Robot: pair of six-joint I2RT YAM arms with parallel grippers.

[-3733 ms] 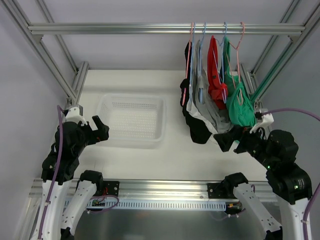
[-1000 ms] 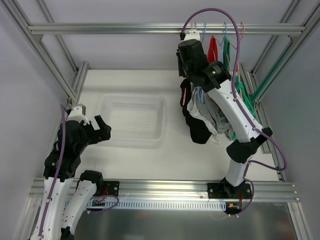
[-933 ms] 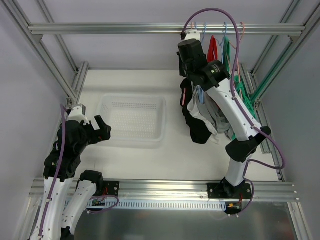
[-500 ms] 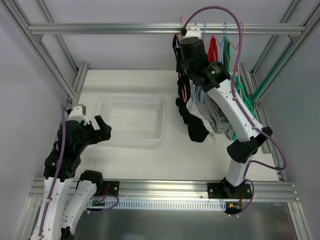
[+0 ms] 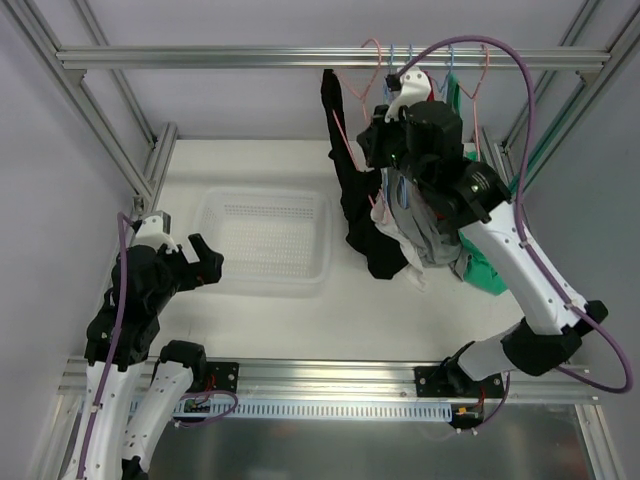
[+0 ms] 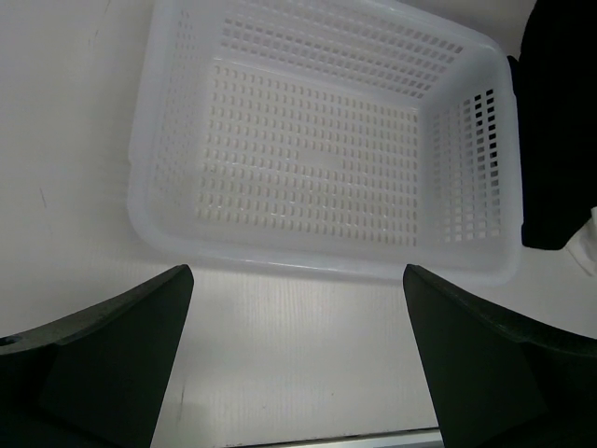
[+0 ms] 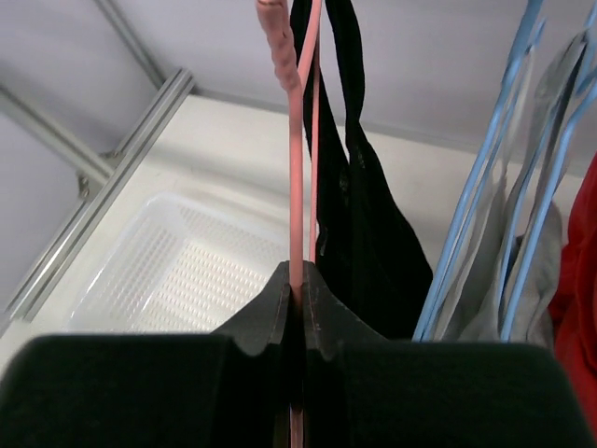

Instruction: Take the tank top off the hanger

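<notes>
So we are in the step of taking the hanger out from the row. The right gripper [image 7: 297, 276] is clamped on the thin wire of the pink hanger [image 7: 296, 177], jaws pinched tight with the wire running straight up between them. The black tank top [image 5: 352, 190] hangs from that hanger at the left end of the row, tilted out towards the middle of the table and standing apart from the other garments. From the overhead view we cannot tell whether the hook is off the rail [image 5: 250, 57] or resting on it; it sits right at rail level.

The left gripper [image 6: 298, 364] is spread wide with nothing in it, well above the table by the left side of the white basket [image 6: 140, 168].

As we judge it, the next move calls for the right arm to carry the hanger clear of the blue hangers [image 7: 485, 187] beside it and bring it within reach of the left arm. That arm can then take hold of the cloth and draw the straps off the hanger's shoulders.

The top is soft, dark fabric with narrow straps looped over the pink wire. Its body hangs long and slightly bunched, with the lower hem close by the grey top [image 5: 425, 235]. We expect it to slide off the wire easily.
</notes>
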